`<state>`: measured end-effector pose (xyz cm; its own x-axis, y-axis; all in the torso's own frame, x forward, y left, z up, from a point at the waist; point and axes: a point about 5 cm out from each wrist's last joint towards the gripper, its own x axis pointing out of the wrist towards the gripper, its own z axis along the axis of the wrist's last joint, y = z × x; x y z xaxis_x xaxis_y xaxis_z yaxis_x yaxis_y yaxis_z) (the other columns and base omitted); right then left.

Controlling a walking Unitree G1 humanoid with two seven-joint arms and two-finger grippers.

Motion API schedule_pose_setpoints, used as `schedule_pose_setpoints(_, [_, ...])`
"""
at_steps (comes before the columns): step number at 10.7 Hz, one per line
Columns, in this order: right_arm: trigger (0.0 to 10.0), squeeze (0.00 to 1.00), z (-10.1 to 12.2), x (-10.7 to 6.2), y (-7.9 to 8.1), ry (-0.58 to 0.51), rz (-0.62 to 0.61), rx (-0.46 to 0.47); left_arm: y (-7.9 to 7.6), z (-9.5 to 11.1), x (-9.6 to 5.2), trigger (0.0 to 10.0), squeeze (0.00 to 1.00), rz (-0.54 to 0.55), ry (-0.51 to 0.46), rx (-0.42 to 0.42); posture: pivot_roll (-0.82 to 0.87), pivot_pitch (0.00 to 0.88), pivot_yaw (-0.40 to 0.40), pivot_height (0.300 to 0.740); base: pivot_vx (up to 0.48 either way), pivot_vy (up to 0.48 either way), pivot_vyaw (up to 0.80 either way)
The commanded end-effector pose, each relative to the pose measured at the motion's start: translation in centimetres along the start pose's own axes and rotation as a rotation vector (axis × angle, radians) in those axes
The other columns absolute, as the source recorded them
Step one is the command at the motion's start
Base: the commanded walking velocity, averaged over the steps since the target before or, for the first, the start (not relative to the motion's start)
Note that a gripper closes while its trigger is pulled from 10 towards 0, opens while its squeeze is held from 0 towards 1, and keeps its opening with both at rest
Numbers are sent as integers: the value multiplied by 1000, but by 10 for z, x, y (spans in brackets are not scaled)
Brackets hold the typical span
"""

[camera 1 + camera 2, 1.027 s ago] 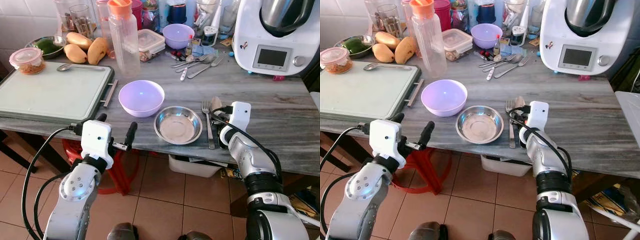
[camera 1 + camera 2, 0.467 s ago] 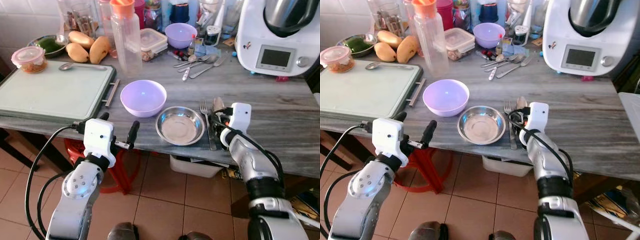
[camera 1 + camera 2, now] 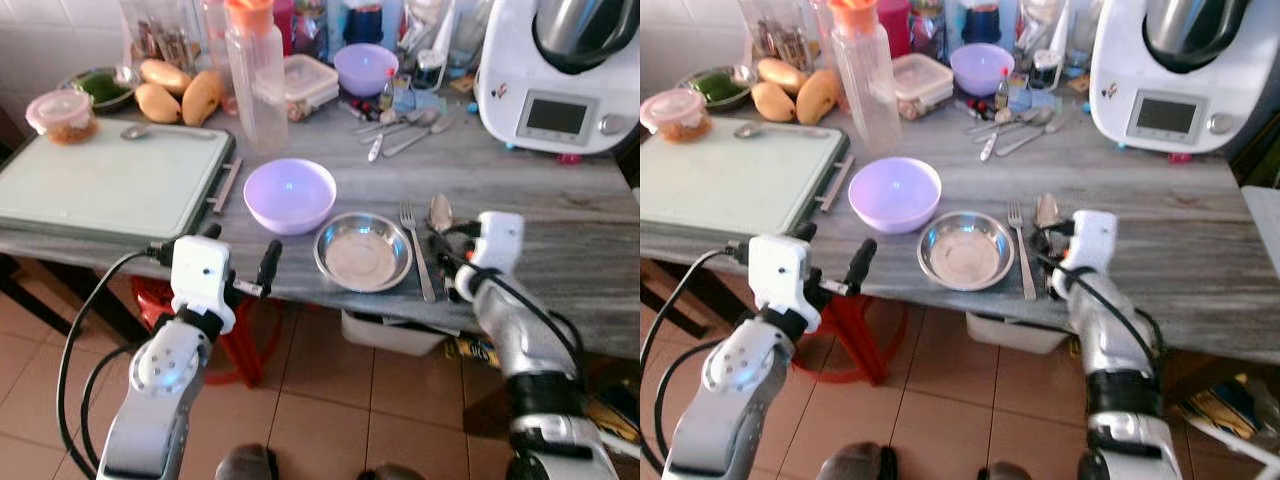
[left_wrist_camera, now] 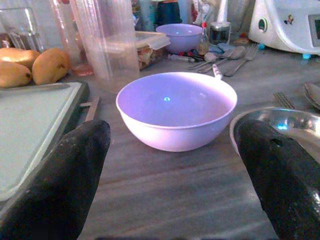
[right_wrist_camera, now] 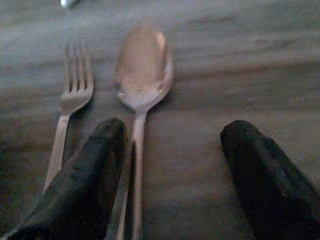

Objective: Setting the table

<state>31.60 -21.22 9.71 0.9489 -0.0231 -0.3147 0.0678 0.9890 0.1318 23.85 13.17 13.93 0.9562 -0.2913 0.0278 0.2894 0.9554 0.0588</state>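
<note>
Lower right of the frame, the right gripper (image 5: 172, 175) spreads wide and empty over the spoon (image 5: 141, 75) beside the fork (image 5: 75, 92). Lower left, the left gripper (image 4: 172, 175) gapes empty before the bowl (image 4: 176, 109).

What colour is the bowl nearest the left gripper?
Lilac, a pale purple; the bowl shows best in the left wrist view.

No text, label, brand or number can be read. The screen (image 3: 555, 115) on the white kitchen machine (image 3: 560, 70) shows no legible figures, and the small sticker (image 4: 289, 20) on its side is too small to make out.
</note>
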Motion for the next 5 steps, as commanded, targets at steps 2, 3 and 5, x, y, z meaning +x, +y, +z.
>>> schedule_pose_setpoints(2, [10000,1000,17,-8,-2,-144,-11,26,-1,-1,1,10000,0,6,-4,-3,83,0,2,740,0,0,0])
schedule_pose_setpoints(3, [10000,1000,22,-12,3,-216,4,16,-2,-3,3,10000,0,6,-8,-7,80,0,-1,740,0,0,0])
schedule_pose_setpoints(5, [10000,1000,31,-14,13,-304,36,-34,-3,-3,7,10000,0,9,-17,-11,75,0,-7,740,0,0,0])
